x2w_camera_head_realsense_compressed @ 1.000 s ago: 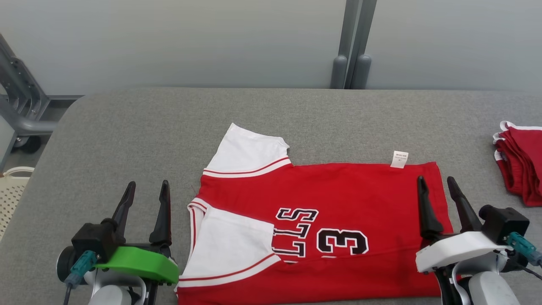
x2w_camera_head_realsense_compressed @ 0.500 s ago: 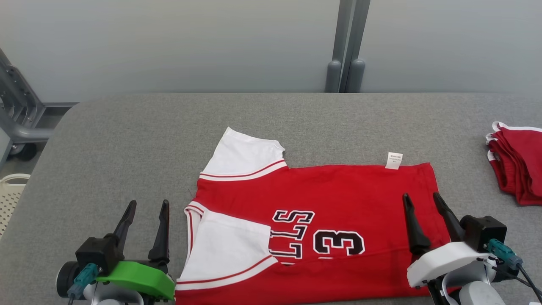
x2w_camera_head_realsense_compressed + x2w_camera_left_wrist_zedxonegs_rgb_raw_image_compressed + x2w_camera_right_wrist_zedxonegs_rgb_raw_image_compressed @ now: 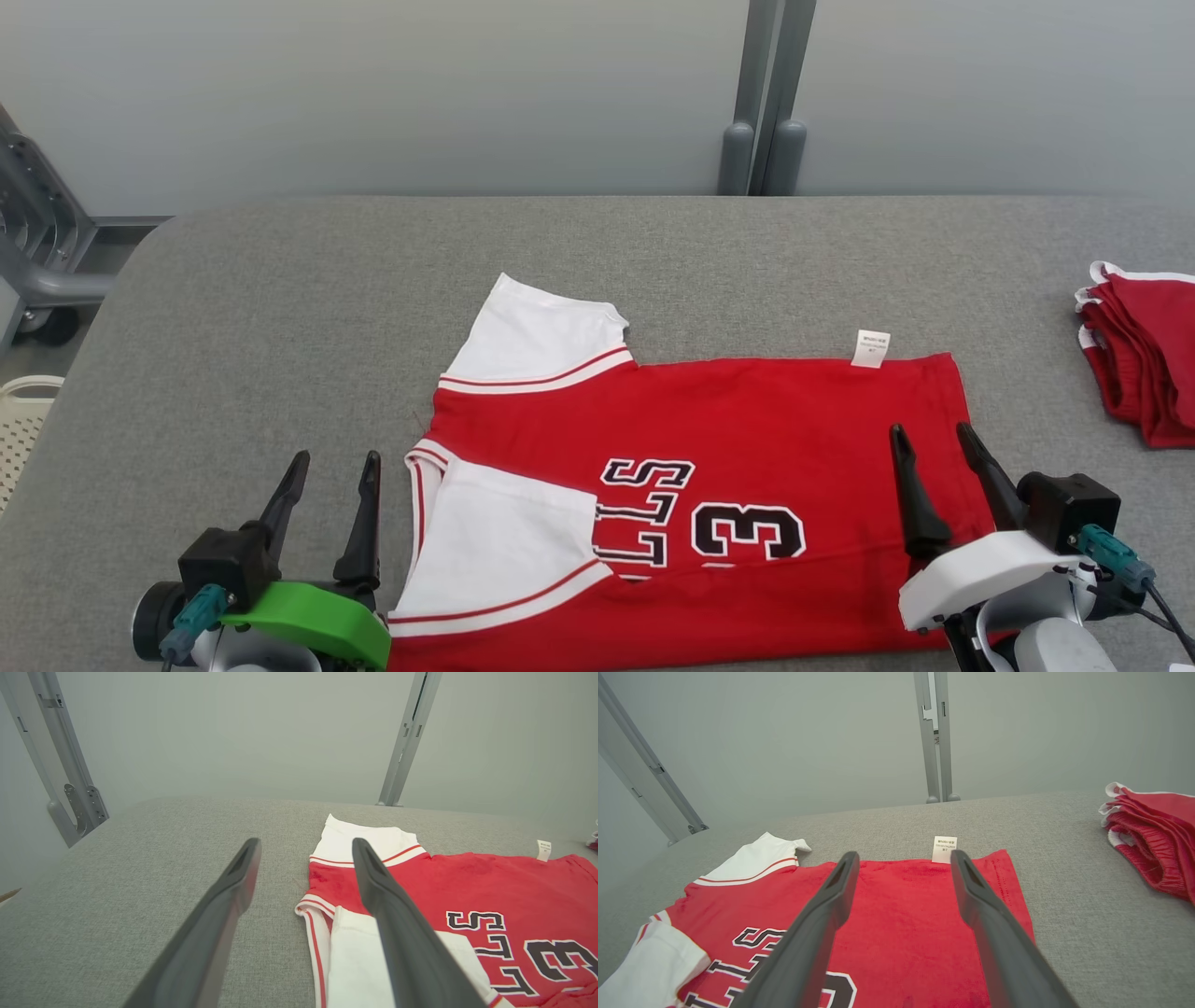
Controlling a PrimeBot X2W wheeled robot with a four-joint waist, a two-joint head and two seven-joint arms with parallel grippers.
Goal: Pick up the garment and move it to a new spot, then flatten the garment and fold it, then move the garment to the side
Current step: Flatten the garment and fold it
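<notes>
So the red jersey (image 3: 747,448) lies spread on the grey table (image 3: 280,308), centre toward 6 o'clock, with its near white sleeve (image 3: 504,532) folded over the body. The left gripper (image 3: 337,457) is at 8 o'clock of it over bare table, fingers apart and empty. The right gripper (image 3: 932,429) is at 4 o'clock over the hem, fingers apart too. There's a red pile (image 3: 1144,364) at 3 o'clock.

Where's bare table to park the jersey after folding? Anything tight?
Widest: far strip of table between jersey and back edge. Also open left of the white sleeves, ahead of left gripper. Narrower gap between jersey and red stack, right. Crowded: near edge, jersey plus right gripper.
</notes>
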